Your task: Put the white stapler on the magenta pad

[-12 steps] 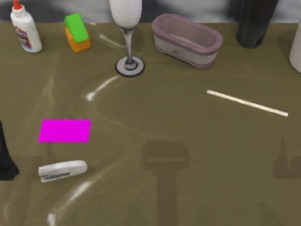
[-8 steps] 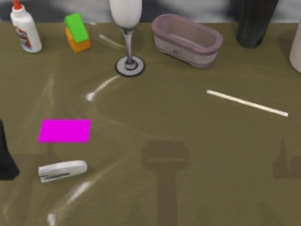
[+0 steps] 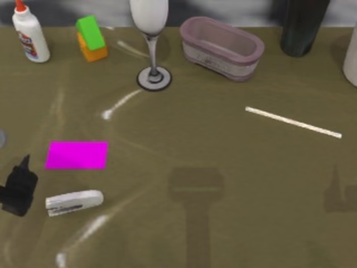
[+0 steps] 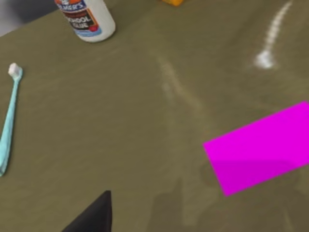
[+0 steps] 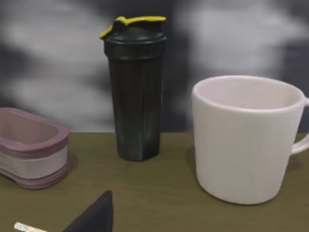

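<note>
My left gripper (image 3: 19, 187) hangs at the lower left of the top view, just left of the white stapler (image 3: 74, 202); I cannot tell how wide it stands. The stapler lies flat on the counter (image 3: 223, 167), just below the magenta pad (image 3: 76, 154) and not touching it. My left wrist view shows the pad (image 4: 260, 150), a glue bottle (image 4: 87, 19) and a teal toothbrush (image 4: 9, 121). My right arm is out of the top view.
</note>
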Available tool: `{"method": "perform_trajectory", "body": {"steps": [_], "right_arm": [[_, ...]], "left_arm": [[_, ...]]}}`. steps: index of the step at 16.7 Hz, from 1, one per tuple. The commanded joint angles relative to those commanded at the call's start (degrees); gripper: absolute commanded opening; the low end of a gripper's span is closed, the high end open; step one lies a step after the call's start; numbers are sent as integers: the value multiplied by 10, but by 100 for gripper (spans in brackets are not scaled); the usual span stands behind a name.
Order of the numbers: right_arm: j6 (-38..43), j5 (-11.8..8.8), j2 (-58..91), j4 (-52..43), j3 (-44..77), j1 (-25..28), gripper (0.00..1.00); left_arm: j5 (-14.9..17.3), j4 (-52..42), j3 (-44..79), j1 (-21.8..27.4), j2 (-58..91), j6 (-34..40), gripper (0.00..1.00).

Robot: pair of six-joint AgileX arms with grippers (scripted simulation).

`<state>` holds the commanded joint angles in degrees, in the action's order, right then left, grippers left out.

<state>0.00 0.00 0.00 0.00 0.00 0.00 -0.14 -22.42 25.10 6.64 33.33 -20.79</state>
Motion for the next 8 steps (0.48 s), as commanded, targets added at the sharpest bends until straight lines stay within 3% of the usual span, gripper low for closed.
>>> {"method": "perform_trajectory", "body": {"steps": [8], "right_arm": [[0, 0, 0, 0, 0, 0, 100]], "left_arm": [[-3, -270, 275, 78, 439, -243, 100]]}}
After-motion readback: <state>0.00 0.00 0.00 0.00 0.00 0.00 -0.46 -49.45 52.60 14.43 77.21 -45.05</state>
